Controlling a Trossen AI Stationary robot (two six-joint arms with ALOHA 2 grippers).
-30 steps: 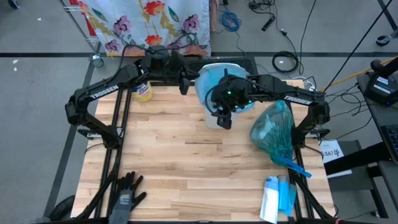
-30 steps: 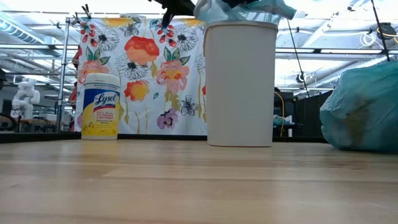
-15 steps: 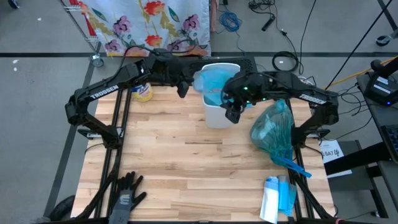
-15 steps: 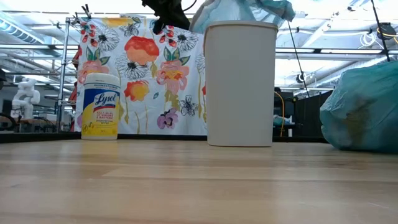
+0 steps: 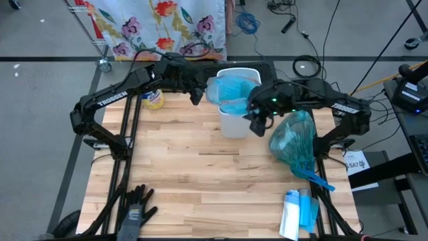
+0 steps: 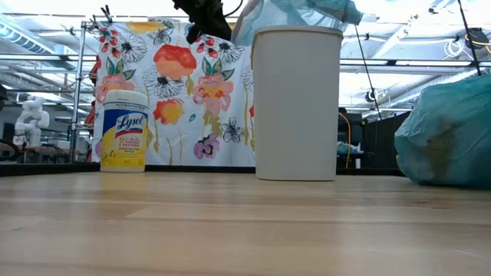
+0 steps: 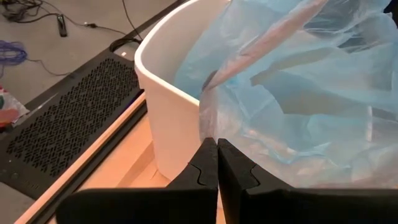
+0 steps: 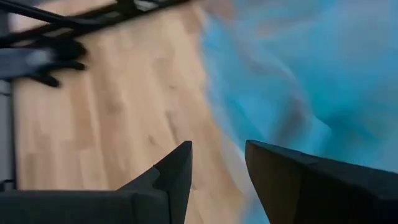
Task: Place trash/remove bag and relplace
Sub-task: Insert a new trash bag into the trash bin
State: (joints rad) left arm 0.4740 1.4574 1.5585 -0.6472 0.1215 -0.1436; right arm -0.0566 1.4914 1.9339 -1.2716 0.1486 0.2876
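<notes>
Fresh blue liner (image 5: 229, 90) half in white bin (image 5: 235, 124) at desk (image 5: 200, 174) rear. Left tool (image 7: 217, 163) clenched on liner edge, at bin's left rim. Right tool (image 8: 217, 171) released, off bin's right side; right rim nearer it. Full bag (image 5: 294, 142) on desk, right.

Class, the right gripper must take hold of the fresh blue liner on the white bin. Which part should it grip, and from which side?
Probably the loose blue liner edge bunched above the right side of the white bin's rim, approached from the right. The left gripper already pinches the opposite edge, and the open right gripper hangs just right of the bin.
</notes>
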